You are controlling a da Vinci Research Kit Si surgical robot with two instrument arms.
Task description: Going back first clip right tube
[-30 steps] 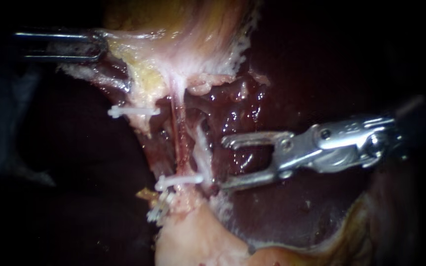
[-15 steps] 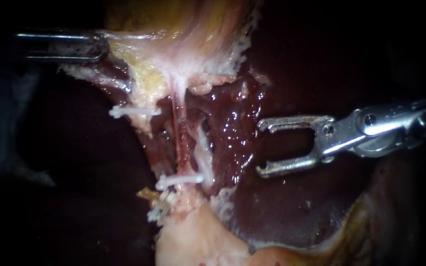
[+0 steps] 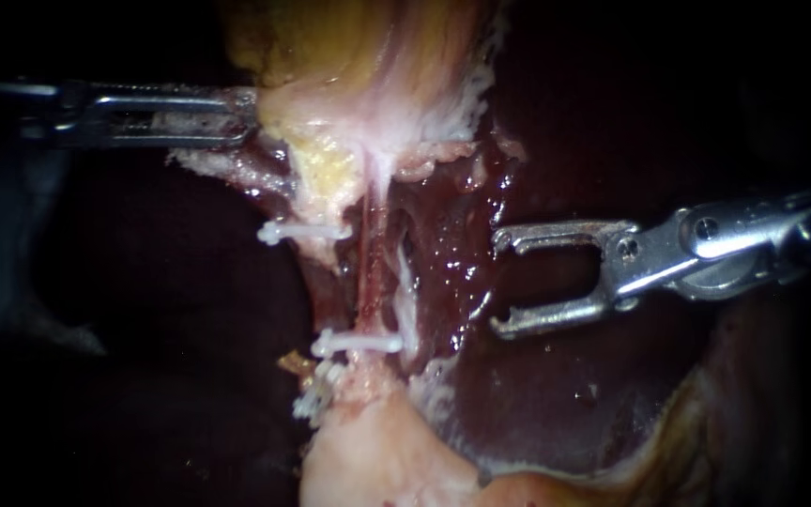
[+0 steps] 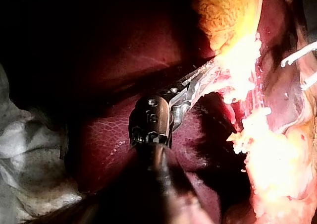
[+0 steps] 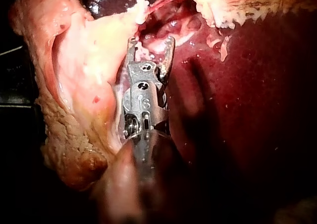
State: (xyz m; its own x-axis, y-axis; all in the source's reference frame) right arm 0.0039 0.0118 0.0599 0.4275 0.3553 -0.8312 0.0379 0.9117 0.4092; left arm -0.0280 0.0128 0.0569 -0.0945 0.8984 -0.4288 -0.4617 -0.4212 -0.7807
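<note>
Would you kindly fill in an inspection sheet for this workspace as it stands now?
Surface: liver, dark red and wet, behind the tube.
Job's things: tube stretched upright; upper clip on tissue left of it; lower clip across it.
Clutter: pale ridged piece below the lower clip.
Instruments: left instrument, jaws shut on the gallbladder edge; right instrument, jaws open and empty, right of the tube, apart from it.
Cables: nothing seen.
Surroundings: pale cloth beside the liver; otherwise dark.

right instrument [image 3: 501, 282] shiny silver, round pivot screws [image 3: 627, 248], left instrument [image 3: 246, 115] slim, dark grey
</note>
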